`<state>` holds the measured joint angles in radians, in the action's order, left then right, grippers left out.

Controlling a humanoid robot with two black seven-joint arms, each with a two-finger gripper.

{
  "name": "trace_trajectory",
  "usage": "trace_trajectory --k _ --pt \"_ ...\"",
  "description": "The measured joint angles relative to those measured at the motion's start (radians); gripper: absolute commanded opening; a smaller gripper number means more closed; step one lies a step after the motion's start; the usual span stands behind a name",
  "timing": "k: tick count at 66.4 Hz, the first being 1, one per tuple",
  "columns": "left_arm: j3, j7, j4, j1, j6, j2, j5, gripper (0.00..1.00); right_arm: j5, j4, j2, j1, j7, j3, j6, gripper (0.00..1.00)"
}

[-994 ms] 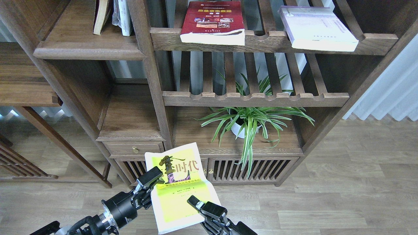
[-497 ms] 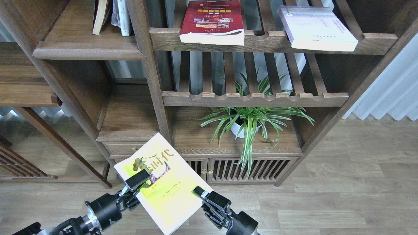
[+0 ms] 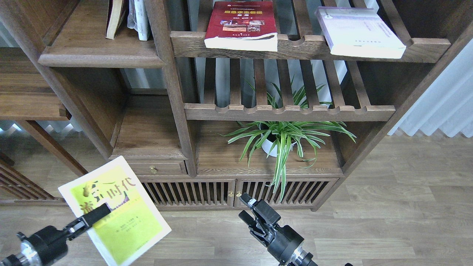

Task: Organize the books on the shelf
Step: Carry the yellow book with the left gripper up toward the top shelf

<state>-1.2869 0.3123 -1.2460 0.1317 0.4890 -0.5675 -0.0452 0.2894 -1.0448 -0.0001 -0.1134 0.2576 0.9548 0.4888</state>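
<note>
My left gripper (image 3: 95, 215) is shut on the yellow-green book (image 3: 118, 214) with the dark Chinese title. It holds the book tilted in the air at the lower left, in front of the floor. My right gripper (image 3: 244, 208) is open and empty, low in the middle in front of the cabinet doors. The dark red book (image 3: 241, 24) and the pale lavender book (image 3: 360, 31) lie flat on the top slatted rack. The solid dark-brown shelf (image 3: 99, 55) is at the upper left, well above the held book.
Two upright books (image 3: 127, 18) stand at the back of the solid shelf. A potted spider plant (image 3: 282, 138) sits on the lower board. A second slatted rack (image 3: 288, 111) is above it. A small drawer (image 3: 153, 169) and slatted cabinet doors (image 3: 207, 193) are below.
My left gripper has carried the yellow-green book to the left and turned it. My right gripper has let go of the book, opened and moved right.
</note>
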Motion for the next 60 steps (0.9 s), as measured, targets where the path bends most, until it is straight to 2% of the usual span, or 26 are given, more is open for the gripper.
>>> trace_trajectory --k 15,16,27,38,46,60 --pt "-0.21 0.008 -0.077 0.008 0.0 0.002 -0.013 0.01 -0.001 0.002 0.0 0.007 0.0 -0.003 0.0 0.99" --pt "-0.256 0.009 -0.091 0.009 0.0 0.002 -0.013 0.01 -0.001 0.002 0.0 0.007 0.0 -0.003 0.0 0.99" --pt "-0.344 0.016 -0.109 0.011 0.0 -0.002 -0.013 0.01 -0.001 0.002 0.0 0.008 0.0 -0.003 0.0 0.99" --pt "-0.423 0.053 -0.116 -0.002 0.0 -0.015 -0.013 0.01 -0.001 0.007 0.0 0.014 0.0 -0.003 0.0 0.99" --pt "-0.468 0.061 -0.119 -0.062 0.0 -0.055 -0.013 0.01 -0.001 0.023 0.0 0.024 0.0 -0.003 0.0 0.99" --pt "-0.474 0.067 -0.097 -0.265 0.0 -0.175 -0.017 0.01 0.0 0.029 0.0 0.027 0.0 -0.003 0.0 0.99"
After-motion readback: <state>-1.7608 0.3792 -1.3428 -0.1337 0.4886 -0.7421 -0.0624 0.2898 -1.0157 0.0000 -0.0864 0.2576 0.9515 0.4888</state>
